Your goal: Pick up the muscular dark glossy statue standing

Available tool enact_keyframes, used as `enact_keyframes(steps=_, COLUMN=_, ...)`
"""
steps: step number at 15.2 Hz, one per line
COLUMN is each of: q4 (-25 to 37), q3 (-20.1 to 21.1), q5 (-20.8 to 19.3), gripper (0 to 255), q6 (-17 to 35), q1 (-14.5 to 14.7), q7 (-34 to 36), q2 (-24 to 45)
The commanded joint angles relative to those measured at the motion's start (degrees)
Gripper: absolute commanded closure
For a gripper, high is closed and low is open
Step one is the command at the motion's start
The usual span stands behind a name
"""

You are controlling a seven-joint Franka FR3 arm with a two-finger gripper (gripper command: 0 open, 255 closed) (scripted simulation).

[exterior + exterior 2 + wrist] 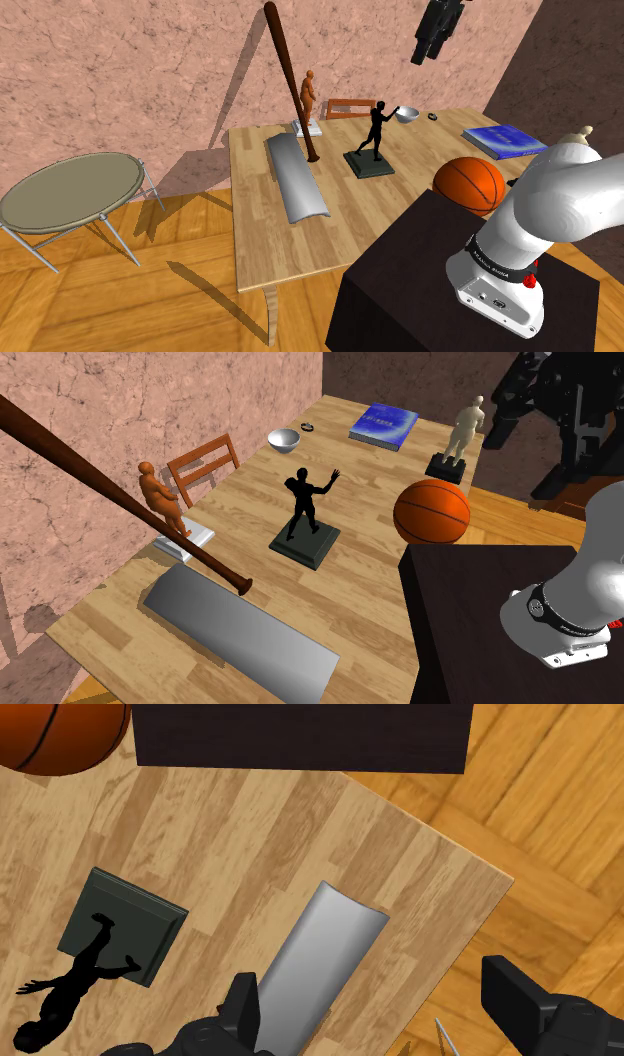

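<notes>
The gripper (428,55) hangs high above the table (300,250), well clear of everything. That height looks deliberate, giving a wide survey before any descent. In the wrist view its two black fingers (243,1004) stand far apart with nothing between them but bare wood and the end of a grey curved sheet (310,964); it holds nothing.

The target, the black statue (376,130), stands upright mid-table on its own dark square base (368,165), which keeps the striding pose steady. One arm is flung out and one leg trails. It has open space on every side: the basketball (432,512) sits near the stand, the orange figure (160,497) is over by the wall, and a long bat (290,80) leans across with one end on the table top.

From the hand's camera the statue (70,989) lies off to one side, outside the fingers — so the hand is not yet lined up. By the look of it, the next move calls for a sideways shift and then a drop, with the jaws closing on the slim torso and not the outstretched limbs.
</notes>
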Motion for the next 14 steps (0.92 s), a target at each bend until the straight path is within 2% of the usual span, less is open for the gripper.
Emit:
enact_keyframes(steps=1, q4=0.0, q3=0.0, q5=0.0, gripper=0, q6=0.0, q1=0.0, q7=0.0, q2=0.0)
enact_keyframes(steps=8, q4=-2.4, q3=-3.3, q5=-2.5, gripper=0, q6=10.3, q1=-2.9, q7=-0.5, q2=8.7)
enact_keyframes(steps=14, q4=-2.1, q3=-6.2, q5=-4.0, gripper=0, q6=18.6, q1=-5.1, q7=-0.8, q2=17.9)
